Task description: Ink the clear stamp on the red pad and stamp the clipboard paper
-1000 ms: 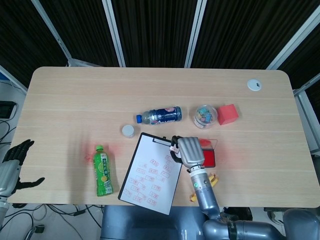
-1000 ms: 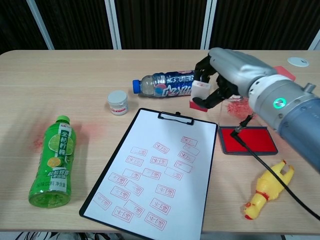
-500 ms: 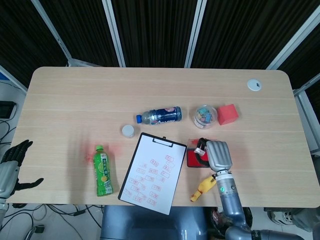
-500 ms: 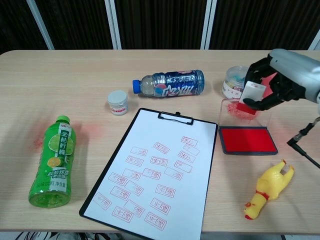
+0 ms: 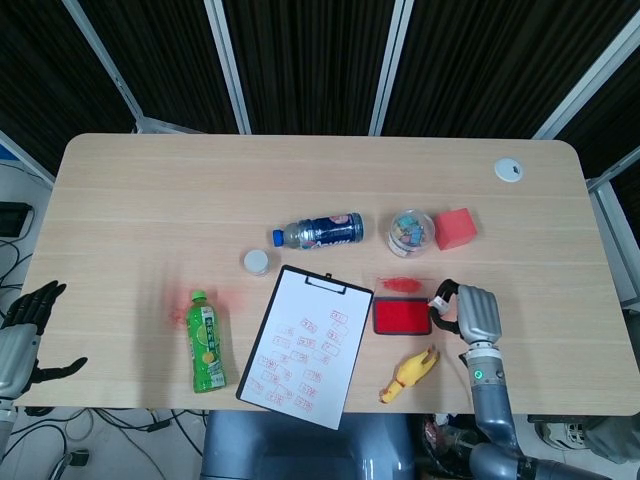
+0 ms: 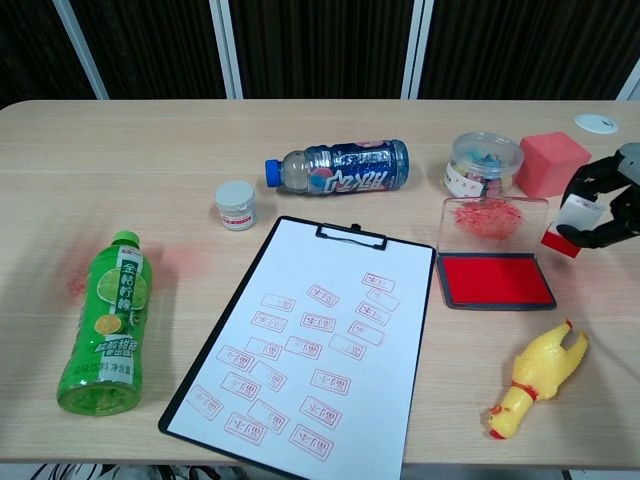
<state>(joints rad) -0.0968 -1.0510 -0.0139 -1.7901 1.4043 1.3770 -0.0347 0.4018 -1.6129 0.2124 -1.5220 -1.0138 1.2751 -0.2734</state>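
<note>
Right hand (image 6: 610, 205): yours, over the table's right front part, just right of the ink pad; fingers curled round the clear stamp, pinching it
Clear stamp (image 6: 575, 222): held in your right hand, tilted, red inked end pointing down and left, clear of the pad and off to its right; in the head view it shows only as a small pale piece at the fingertips (image 5: 440, 300)
Red pad (image 6: 496, 280): open, lying flat between the clipboard and your right hand; its clear lid (image 6: 491, 221) stands hinged up behind it, smeared red inside
Clipboard paper (image 6: 320, 330): on the black clipboard (image 6: 352, 233), lying at a slant near the front edge, touching the pad's left side or just beside it; you have many red rectangular prints already across its middle and lower part
Left hand (image 5: 22, 330): yours, off the table's left front corner, fingers apart, holding nothing
Green bottle (image 6: 107, 325): lying on its side, left of the clipboard, well apart
Blue-label bottle (image 6: 340, 167): on its side, behind the clipboard clip
White cap jar (image 6: 236, 205): upright, left of the blue-label bottle
Clear tub (image 6: 483, 165): behind the pad, beside a red block (image 6: 551, 163)
Yellow rubber chicken (image 6: 536, 379): lying in front of the pad
</note>
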